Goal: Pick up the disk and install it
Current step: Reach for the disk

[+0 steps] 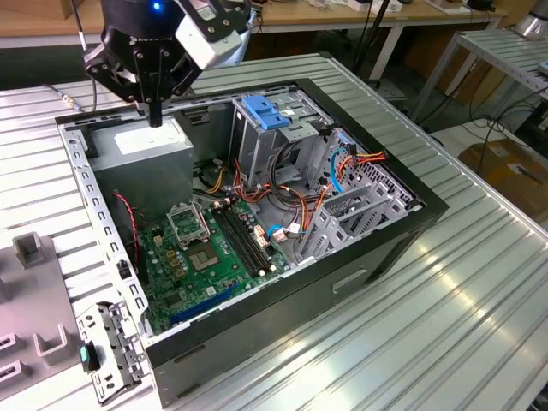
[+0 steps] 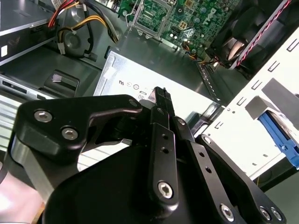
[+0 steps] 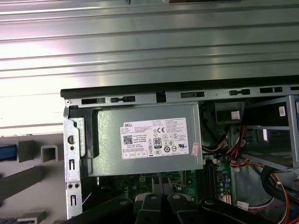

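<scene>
Right now the gripper point(image 1: 154, 118) hangs closed and empty just above the power supply point(image 1: 128, 158). The computer case point(image 1: 360, 257) lies open so its bays face upward. A blue-railed piece point(image 2: 276, 134) beyond the case wall beside the gripper may be the disk; I cannot tell.

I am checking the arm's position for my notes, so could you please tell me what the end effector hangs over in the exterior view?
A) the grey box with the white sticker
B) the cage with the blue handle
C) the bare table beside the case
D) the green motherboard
A: the end effector points down at the grey box with the white sticker, in a corner of the open case.
</scene>
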Tool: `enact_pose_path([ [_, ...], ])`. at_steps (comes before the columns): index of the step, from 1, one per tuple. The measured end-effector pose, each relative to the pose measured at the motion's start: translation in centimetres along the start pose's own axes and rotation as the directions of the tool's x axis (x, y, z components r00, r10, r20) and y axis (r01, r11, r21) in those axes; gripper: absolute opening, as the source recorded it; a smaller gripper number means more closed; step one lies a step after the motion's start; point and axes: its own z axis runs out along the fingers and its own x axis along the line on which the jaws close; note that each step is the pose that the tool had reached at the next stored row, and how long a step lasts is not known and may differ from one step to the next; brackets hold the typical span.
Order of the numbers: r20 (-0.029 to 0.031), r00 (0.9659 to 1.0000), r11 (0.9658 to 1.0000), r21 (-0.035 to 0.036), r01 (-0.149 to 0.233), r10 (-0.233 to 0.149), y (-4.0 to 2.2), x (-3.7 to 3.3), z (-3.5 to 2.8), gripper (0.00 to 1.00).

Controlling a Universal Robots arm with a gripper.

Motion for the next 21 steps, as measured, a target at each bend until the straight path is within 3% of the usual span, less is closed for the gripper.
enact_pose_path([
  [21,-0.0035,1.0,1.0,0.0003,0.0,0.0,-0.08,1.01,0.04,0.11],
])
